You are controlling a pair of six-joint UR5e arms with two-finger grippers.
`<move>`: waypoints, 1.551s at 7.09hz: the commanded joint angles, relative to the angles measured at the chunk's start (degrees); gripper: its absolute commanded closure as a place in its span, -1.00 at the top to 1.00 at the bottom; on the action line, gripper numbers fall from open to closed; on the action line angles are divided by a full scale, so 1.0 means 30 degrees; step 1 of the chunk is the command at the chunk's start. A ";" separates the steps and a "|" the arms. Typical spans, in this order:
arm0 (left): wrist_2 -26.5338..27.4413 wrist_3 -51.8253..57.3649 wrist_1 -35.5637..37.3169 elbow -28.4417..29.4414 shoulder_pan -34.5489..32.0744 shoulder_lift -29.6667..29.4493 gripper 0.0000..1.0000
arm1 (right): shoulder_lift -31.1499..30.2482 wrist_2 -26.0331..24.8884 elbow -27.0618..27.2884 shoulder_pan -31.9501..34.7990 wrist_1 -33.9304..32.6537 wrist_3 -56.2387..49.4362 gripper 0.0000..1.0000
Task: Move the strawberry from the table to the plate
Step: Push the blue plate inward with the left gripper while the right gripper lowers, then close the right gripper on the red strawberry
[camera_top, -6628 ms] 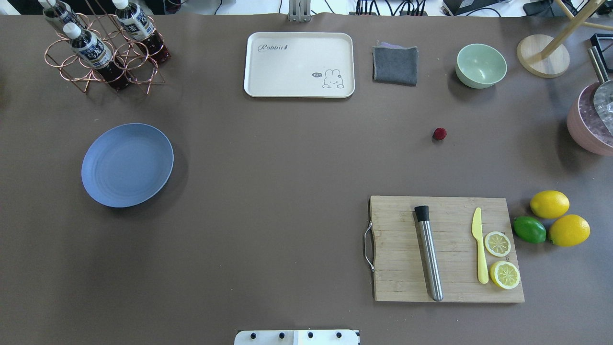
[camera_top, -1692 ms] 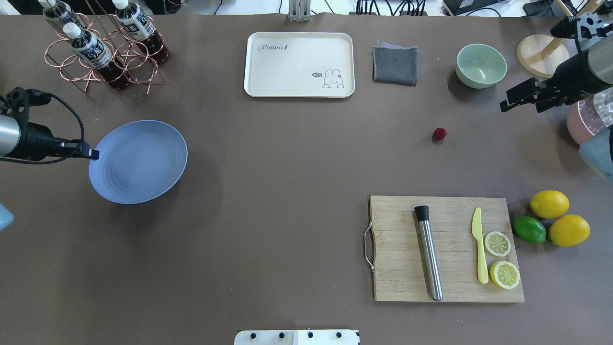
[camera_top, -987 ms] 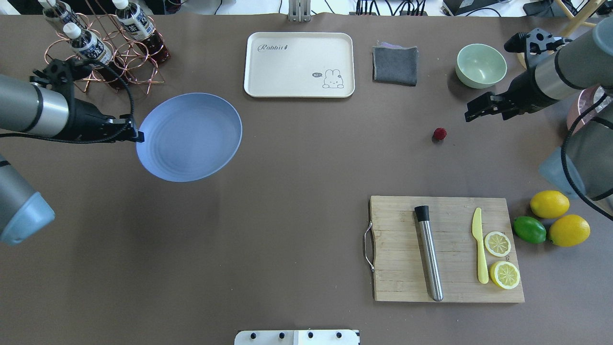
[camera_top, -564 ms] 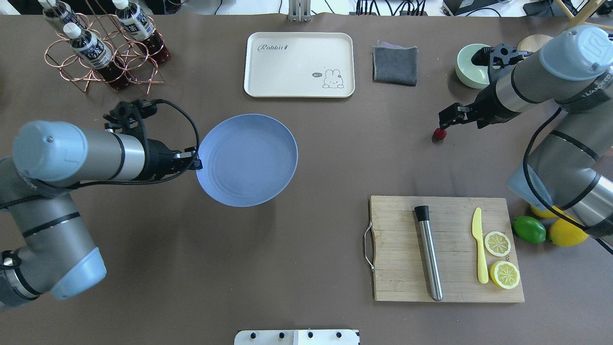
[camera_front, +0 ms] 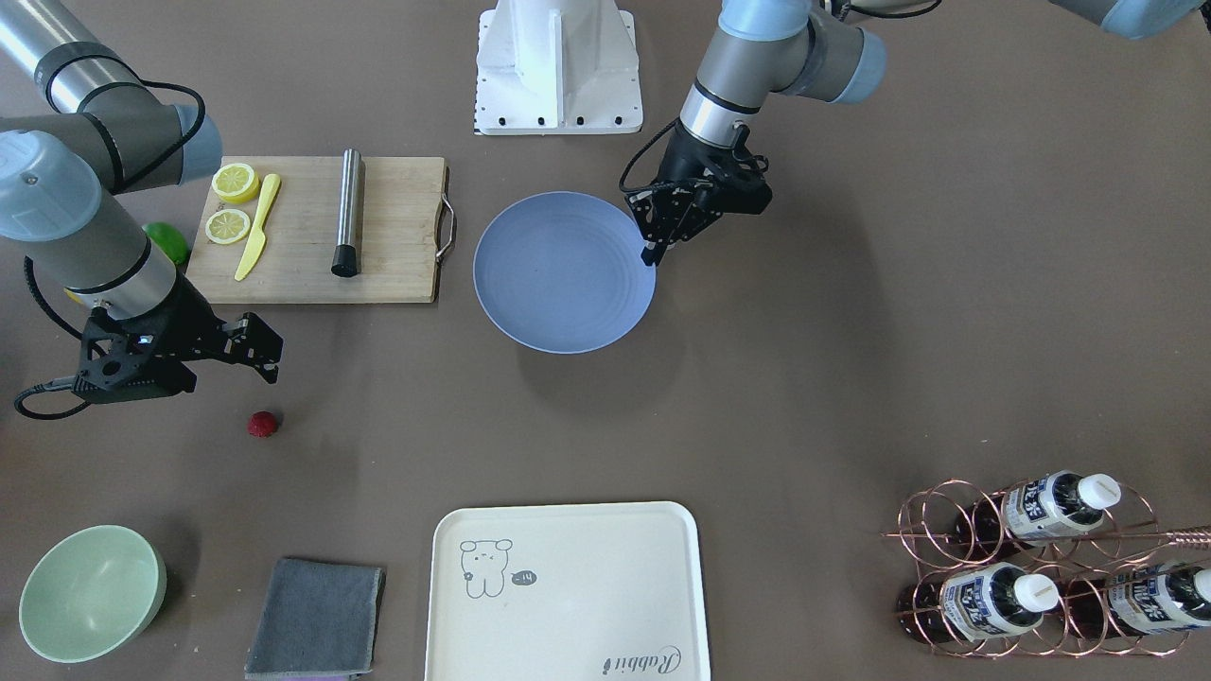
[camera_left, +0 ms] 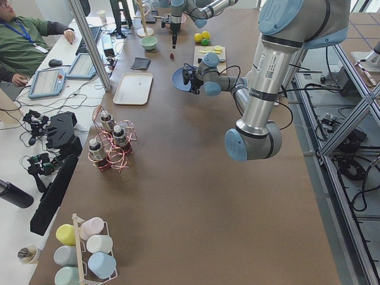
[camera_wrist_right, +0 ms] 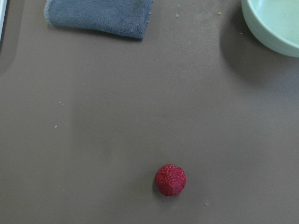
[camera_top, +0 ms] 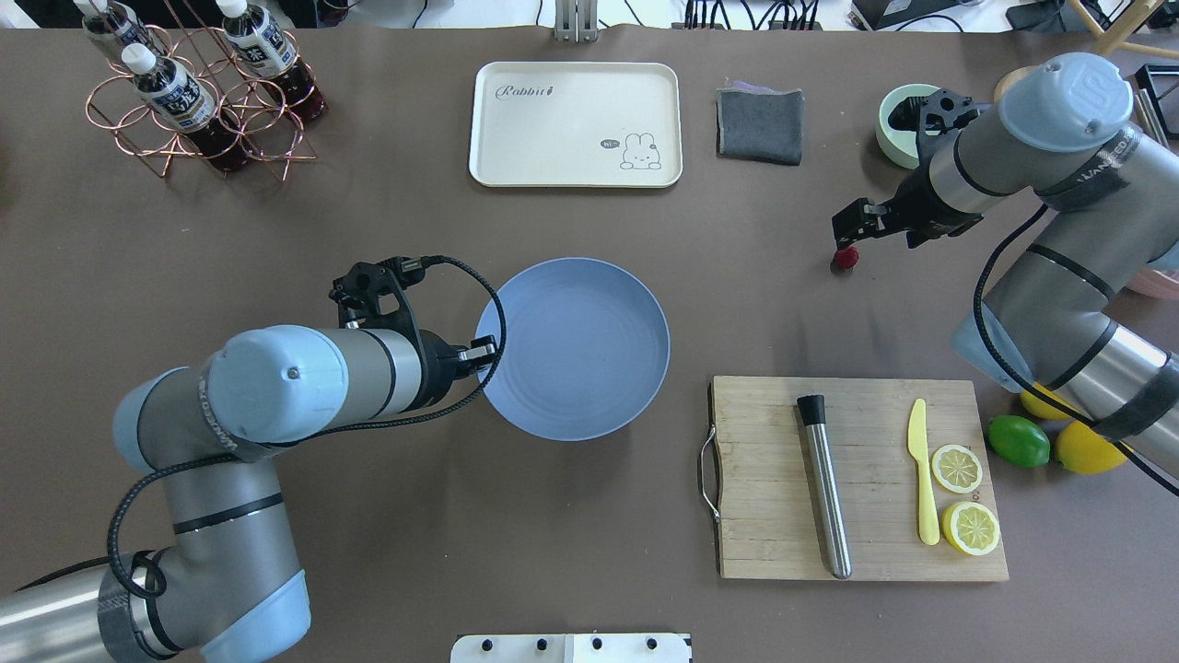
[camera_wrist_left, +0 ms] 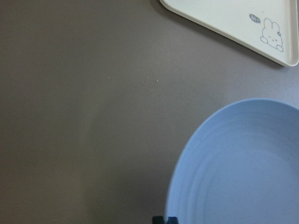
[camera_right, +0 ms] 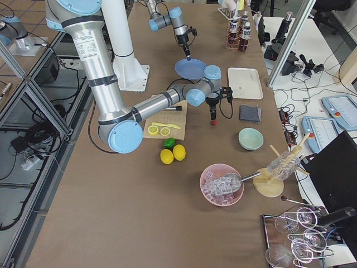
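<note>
The strawberry (camera_top: 846, 258) is a small dark-red berry lying on the brown table (camera_top: 553, 516), right of centre, apart from everything else. My right gripper (camera_top: 846, 228) hangs just above and beside it, open and holding nothing. The right wrist view shows the strawberry (camera_wrist_right: 170, 179) on bare table with no fingertips in frame. The blue plate (camera_top: 589, 350) is empty and held over the table's middle, casting a shadow beneath. My left gripper (camera_top: 484, 351) is shut on its left rim. From across the table I see the plate (camera_front: 558, 274), the left gripper (camera_front: 651, 252), the right gripper (camera_front: 263, 355) and the strawberry (camera_front: 264, 424).
A wooden cutting board (camera_top: 764, 479) with a steel muddler, a yellow knife and lemon slices lies right of the plate. Lemons and a lime (camera_top: 1018, 441) sit beyond it. At the far edge stand a cream tray (camera_top: 576, 124), a grey cloth (camera_top: 760, 124), a green bowl (camera_top: 893, 124) and a bottle rack (camera_top: 198, 92).
My left arm has carried the plate right and nearer the robot, to the table's middle. The right gripper has come in over the strawberry, which has not moved.
</note>
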 commanded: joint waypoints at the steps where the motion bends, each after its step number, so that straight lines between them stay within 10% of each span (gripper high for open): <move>1: 0.1263 -0.0221 0.0276 0.0878 0.0909 -0.0246 -1.00 | 0.0088 0.0028 -0.0388 -0.0087 0.0008 0.0003 1.00; 9: 0.1619 -0.0223 0.0305 0.0881 0.1411 -0.0391 -1.00 | 0.1083 -0.0293 -0.2321 -0.0439 0.0240 -0.0027 1.00; 11: 0.1589 -0.0222 0.0334 0.0735 0.1411 -0.0392 -1.00 | 0.1083 -0.0294 -0.4219 -0.0439 0.3072 0.0003 1.00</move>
